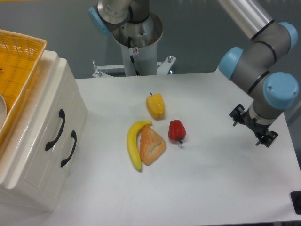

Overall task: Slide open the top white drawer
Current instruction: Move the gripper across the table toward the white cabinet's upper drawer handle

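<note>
Your gripper hangs over the right side of the table, well apart from the cabinet; its fingers are spread wide apart, and it holds nothing that you can see.

Note the table first: a white surface that carries everything else. The arm reaches in from the upper right, grey with blue joint caps, and its base column stands behind the table's far edge.

Find the cabinet at the left edge, glossy cream-white and tilted in view. A yellow wicker basket sits on its top. The top white drawer is the upper of the two fronts and sits flush with the cabinet face. Its curved black handle lies just above and left of the lower drawer's handle.

Locate the food near the table's middle. A banana touches a wedge of bread on its right. A yellow pepper lies behind them, and a red pepper lies just right of the bread.
</note>
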`<state>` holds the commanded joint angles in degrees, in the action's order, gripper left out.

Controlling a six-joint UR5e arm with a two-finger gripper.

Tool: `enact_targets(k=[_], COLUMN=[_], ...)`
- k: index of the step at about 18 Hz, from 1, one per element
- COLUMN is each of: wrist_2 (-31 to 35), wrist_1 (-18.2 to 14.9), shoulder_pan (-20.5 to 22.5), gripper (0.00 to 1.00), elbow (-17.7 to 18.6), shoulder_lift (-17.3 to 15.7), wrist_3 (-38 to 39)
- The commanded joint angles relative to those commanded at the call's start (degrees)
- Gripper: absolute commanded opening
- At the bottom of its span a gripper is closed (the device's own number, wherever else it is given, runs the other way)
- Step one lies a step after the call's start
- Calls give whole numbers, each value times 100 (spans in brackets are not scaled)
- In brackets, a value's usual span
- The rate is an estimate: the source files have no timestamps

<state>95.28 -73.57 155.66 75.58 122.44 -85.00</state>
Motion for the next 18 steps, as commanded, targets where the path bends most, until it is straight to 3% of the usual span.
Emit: enact_targets(k=[4,13,18], wrist_2=[-158,-484,-474], wrist_1=[175,106,-570], shoulder_pan=[-193,-387,-449], gripper=[100,100,100], elbow=[272,589,589], shoulder_lift=[-202,-642,-931], wrist_3=[562,1794,1820])
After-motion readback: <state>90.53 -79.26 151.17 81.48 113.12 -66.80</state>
